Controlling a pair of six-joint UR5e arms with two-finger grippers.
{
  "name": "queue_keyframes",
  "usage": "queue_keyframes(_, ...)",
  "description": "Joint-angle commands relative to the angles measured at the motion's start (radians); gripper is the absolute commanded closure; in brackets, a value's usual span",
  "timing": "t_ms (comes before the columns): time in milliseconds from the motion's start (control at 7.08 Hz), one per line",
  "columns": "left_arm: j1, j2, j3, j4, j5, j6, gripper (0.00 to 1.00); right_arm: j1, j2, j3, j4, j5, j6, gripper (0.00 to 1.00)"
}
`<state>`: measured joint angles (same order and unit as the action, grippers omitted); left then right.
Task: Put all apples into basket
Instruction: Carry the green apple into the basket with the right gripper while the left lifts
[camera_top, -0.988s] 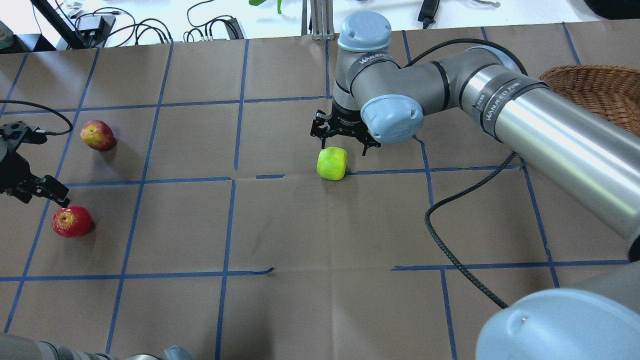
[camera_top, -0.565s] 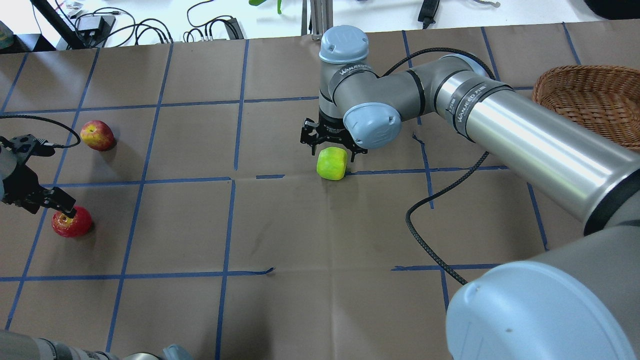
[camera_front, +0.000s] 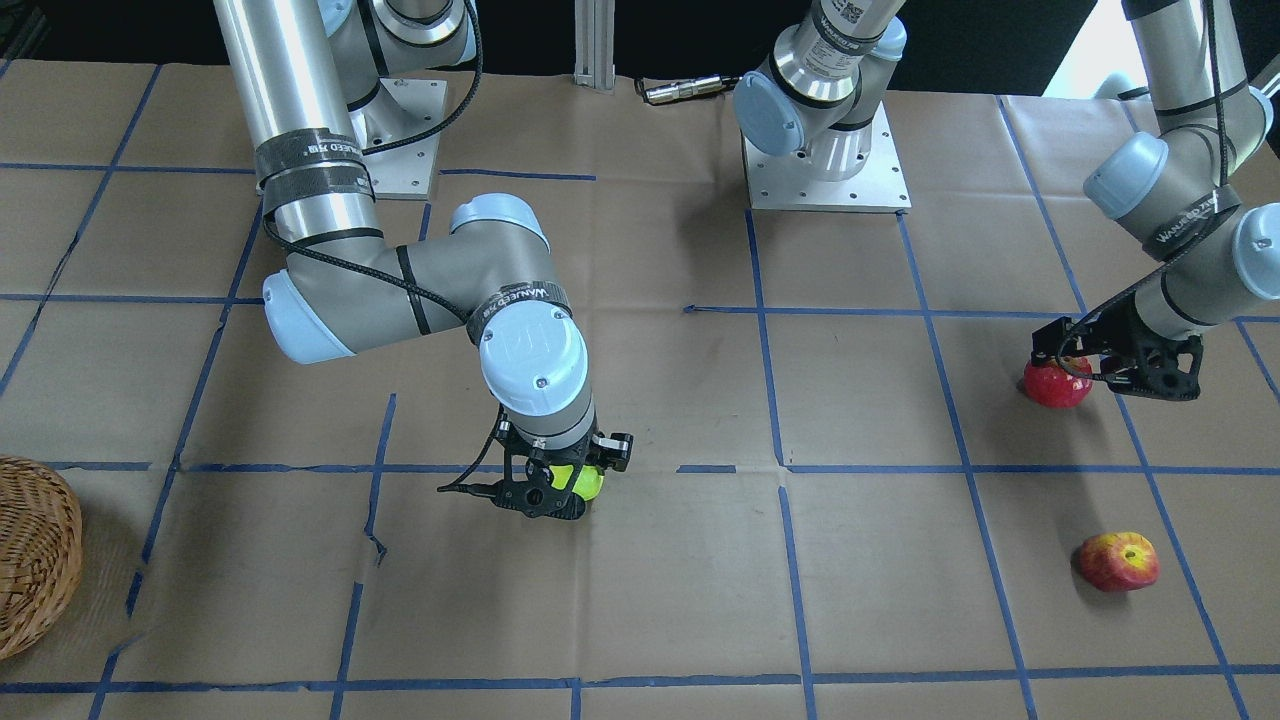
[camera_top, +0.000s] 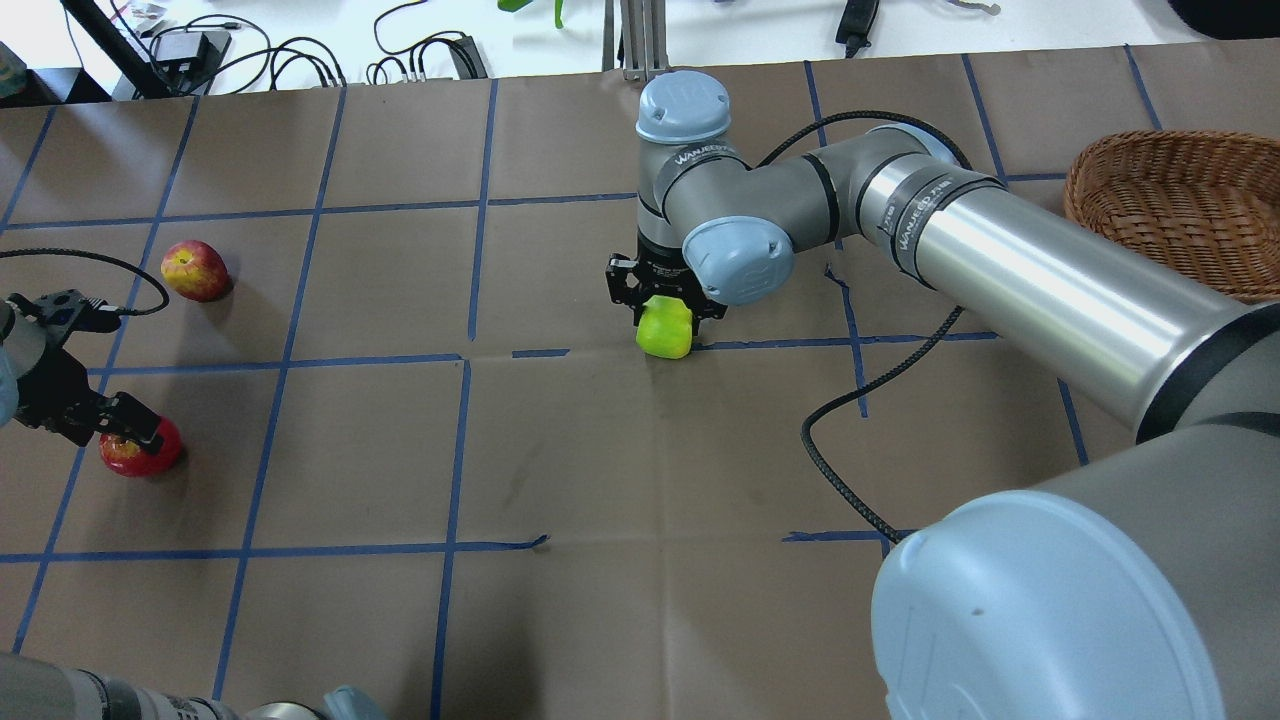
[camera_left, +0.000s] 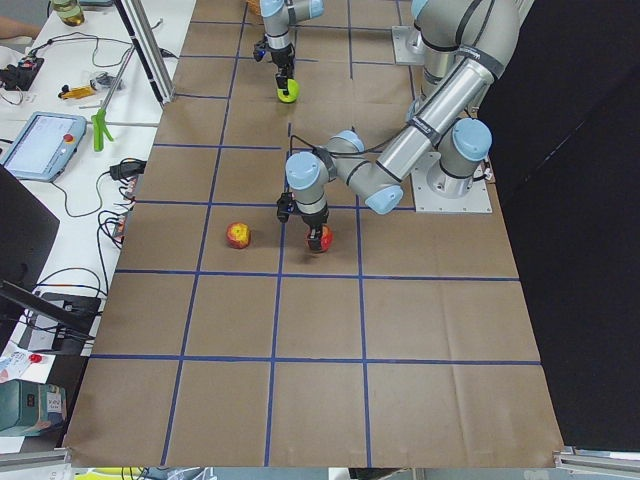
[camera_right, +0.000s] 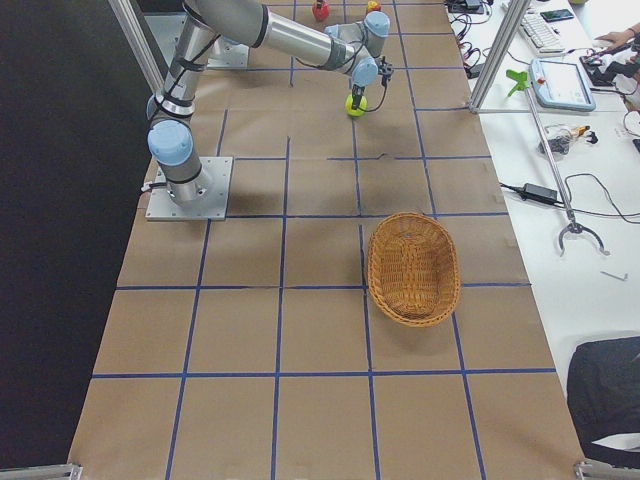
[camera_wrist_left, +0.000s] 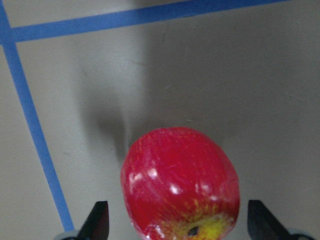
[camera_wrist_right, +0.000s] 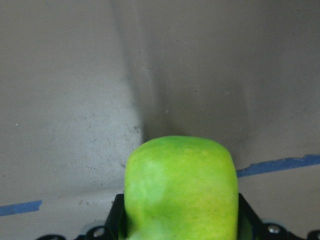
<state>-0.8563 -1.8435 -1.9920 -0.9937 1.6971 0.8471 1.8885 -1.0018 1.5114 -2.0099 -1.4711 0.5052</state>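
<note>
The lime green apple (camera_top: 667, 332) sits on the table near the middle. My right gripper (camera_top: 665, 312) is down over it, and in the right wrist view both fingers press the green apple's (camera_wrist_right: 180, 190) sides. The deep red apple (camera_top: 138, 457) lies at the left. My left gripper (camera_top: 125, 428) is lowered around it. In the left wrist view the fingers (camera_wrist_left: 99, 220) stand apart from the red apple (camera_wrist_left: 180, 185) on both sides. The red and yellow apple (camera_top: 195, 270) lies free, farther out. The wicker basket (camera_top: 1170, 200) stands at the far right and holds nothing I can see.
Brown paper with a blue tape grid covers the table (camera_top: 600, 600). A black cable (camera_top: 850, 450) trails from the right arm across the table. Cables and tools lie beyond the far edge (camera_top: 300, 50). An aluminium post (camera_top: 630, 40) stands at the back.
My right gripper moved left, came down over the green apple and closed on it. My left gripper lowered over the red apple, jaws still apart.
</note>
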Motion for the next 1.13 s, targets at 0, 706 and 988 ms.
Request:
queue_keyframes(0,0.000,-0.002,-0.008,0.004,-0.002,0.000,0.04,-0.087,-0.064,-0.049,0.105,-0.070,-0.100,0.87)
queue_keyframes(706,-0.023,-0.010,0.004,0.049,0.001,-0.046,0.67,-0.674,-0.140,-0.103,0.189,-0.213,-0.851,0.86)
queue_keyframes(988,-0.187,0.118,-0.001,-0.012,0.015,-0.194,0.70,-0.834,-0.045,-0.186,0.092,-0.261,-1.131,0.90)
